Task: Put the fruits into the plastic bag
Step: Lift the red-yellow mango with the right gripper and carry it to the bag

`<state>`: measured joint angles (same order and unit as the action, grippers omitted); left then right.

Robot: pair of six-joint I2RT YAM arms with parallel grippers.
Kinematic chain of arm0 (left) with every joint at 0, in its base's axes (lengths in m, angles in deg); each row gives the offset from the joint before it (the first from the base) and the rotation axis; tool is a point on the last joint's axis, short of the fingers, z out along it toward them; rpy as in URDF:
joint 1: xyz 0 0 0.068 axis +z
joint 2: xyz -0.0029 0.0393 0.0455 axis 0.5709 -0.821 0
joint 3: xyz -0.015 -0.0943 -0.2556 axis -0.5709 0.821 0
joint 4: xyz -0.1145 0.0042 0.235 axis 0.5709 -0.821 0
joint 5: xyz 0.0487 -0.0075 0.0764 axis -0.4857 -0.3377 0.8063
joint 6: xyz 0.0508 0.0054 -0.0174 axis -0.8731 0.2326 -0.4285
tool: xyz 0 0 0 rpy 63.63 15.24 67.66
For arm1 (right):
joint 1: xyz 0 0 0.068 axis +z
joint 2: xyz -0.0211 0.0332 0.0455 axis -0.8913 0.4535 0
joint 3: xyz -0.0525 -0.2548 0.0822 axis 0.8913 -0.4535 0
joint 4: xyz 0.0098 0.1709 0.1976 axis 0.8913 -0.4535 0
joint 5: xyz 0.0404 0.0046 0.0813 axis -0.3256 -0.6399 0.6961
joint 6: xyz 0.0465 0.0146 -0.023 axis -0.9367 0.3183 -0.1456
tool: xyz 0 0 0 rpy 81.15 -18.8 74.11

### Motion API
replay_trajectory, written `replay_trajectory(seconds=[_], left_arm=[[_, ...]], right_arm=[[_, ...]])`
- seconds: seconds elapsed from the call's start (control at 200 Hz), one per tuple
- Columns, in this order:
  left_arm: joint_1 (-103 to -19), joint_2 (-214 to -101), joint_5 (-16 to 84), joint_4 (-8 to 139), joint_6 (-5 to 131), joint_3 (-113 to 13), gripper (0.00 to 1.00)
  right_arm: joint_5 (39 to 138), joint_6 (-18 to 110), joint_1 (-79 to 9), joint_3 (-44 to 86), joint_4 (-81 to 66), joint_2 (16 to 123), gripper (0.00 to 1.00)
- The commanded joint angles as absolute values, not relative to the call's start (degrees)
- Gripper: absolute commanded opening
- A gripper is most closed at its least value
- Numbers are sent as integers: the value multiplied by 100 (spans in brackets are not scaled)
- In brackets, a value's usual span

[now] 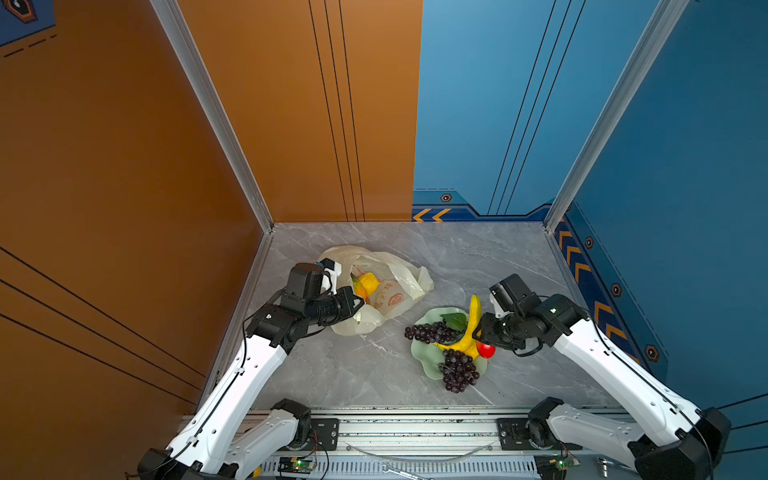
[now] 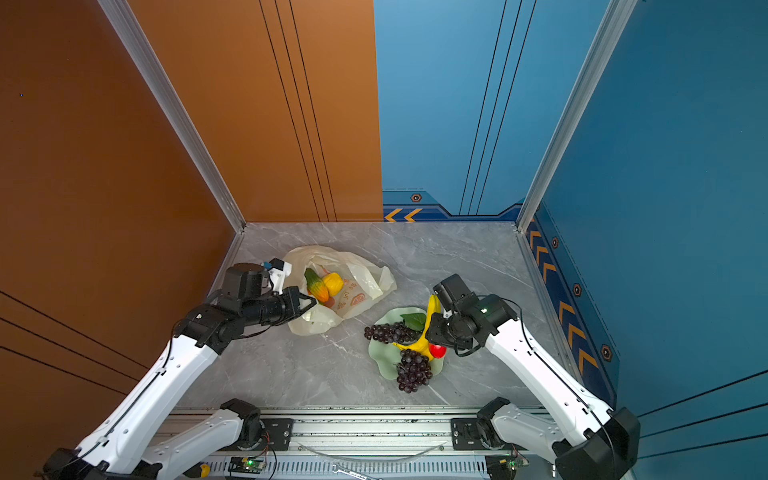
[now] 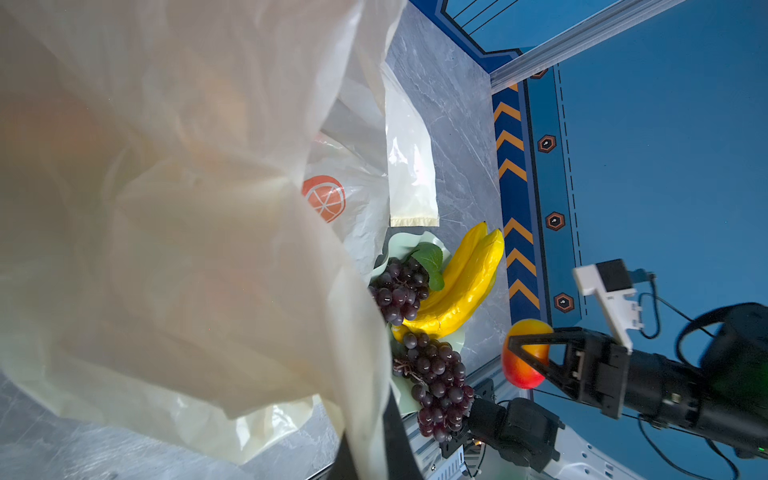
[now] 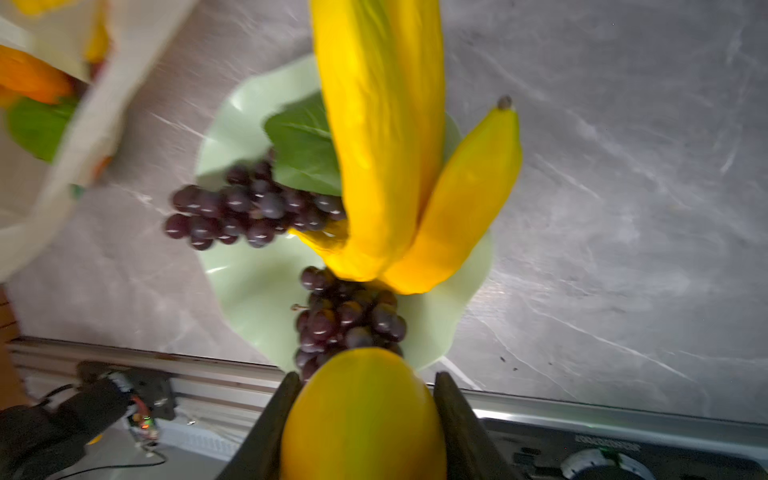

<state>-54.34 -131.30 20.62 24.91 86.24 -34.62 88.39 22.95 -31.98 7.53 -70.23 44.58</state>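
plastic bag [image 1: 399, 270]: thin, crinkly, see-through cream film; it lies floppy with its mouth open, just beside the dish [image 1: 424, 358], on the left arm's side.
dish: pale green, smooth, with a wavy rim.
fruits in the bag: a shiny yellow ridged ball [image 2: 333, 283] and a green-and-orange fruit [image 2: 316, 287] lie in the bag's mouth.
fruits on the dish: long smooth yellow bananas [image 1: 472, 328], two bunches of small round dark purple grapes [image 1: 459, 372] and a green leaf [image 1: 455, 320].
mango [image 3: 523, 374]: smooth, egg-shaped, yellow going red, at the dish's rim on the right arm's side; I cannot tell if it touches the dish.
right gripper [image 4: 365, 378]: the fingers are part way open, one on each side of the mango, holding it.
left gripper [image 1: 359, 301]: the fingers are closed tight and pinch the bag's film.
table [image 1: 353, 374]: flat grey stone look with thin white lines, under the dish.
room: an orange wall [image 1: 124, 166] and a blue wall [image 1: 665, 166]; a silver rail [image 1: 415, 430] runs along the front.
both top views and left wrist view only: a round orange-slice print [image 3: 324, 199] on the bag.
right wrist view only: one shorter banana sticks out from the others; the view is blurry.
both top views and right wrist view only: the fruits inside the bag.
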Motion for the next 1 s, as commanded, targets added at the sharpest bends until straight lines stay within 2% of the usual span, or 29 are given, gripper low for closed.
replay_trajectory(seconds=[0.0, 0.165, 0.34, 0.516, 0.996], left_arm=[[-5510, -13099, 2180, 2563, 8625, -3489, 0], [-5607, -13129, 2233, 2567, 8635, -3541, 0], [-5669, -13113, 2288, 2567, 8654, -3570, 0], [-5696, -13069, 2319, 2569, 8686, -3523, 0], [-5722, -12982, 2423, 2561, 8801, -3380, 0]], right_arm=[[9552, 2055, -3210, 1200, -6981, 4475, 37], [10744, 1334, -3025, 1460, -5668, 4758, 37], [11570, 835, -2613, 1674, -4462, 5436, 37], [11843, 1173, -2325, 2483, -4394, 6528, 37], [12120, 1869, -2362, 4344, -4432, 9317, 37]])
